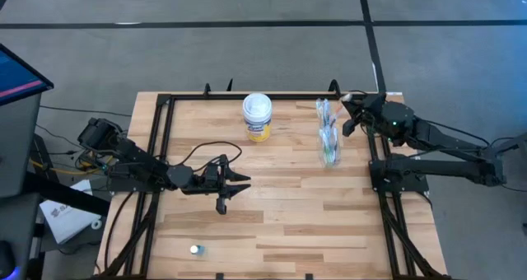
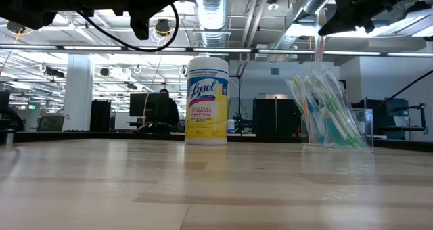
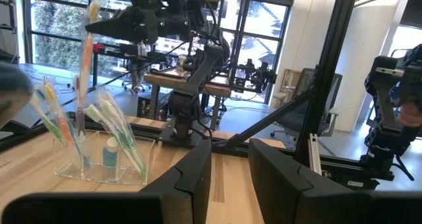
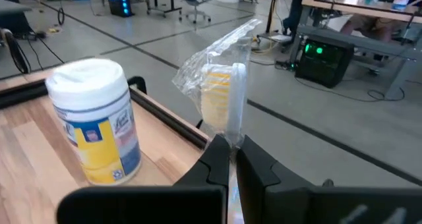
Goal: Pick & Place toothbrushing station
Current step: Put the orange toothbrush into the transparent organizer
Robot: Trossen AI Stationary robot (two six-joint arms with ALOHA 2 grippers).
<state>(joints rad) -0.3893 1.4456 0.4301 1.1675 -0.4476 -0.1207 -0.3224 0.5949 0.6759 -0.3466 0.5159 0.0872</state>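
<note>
One wrapped toothbrush is pinched by the right gripper above the table's far edge; the left gripper's fingers are held part-spread over open wood.

- Your left gripper is cut off by the left wrist view's lower edge; only the upper finger parts show.
- The wrapped toothbrush in your right gripper has its lower length hidden between the fingers; crinkled wrapping blurs the bristles.
- The small object near the table's front edge is too small to identify.
- A dark blur at the left wrist view's edge cannot be identified.
- The person behind the canister is partly hidden by monitors.
</note>
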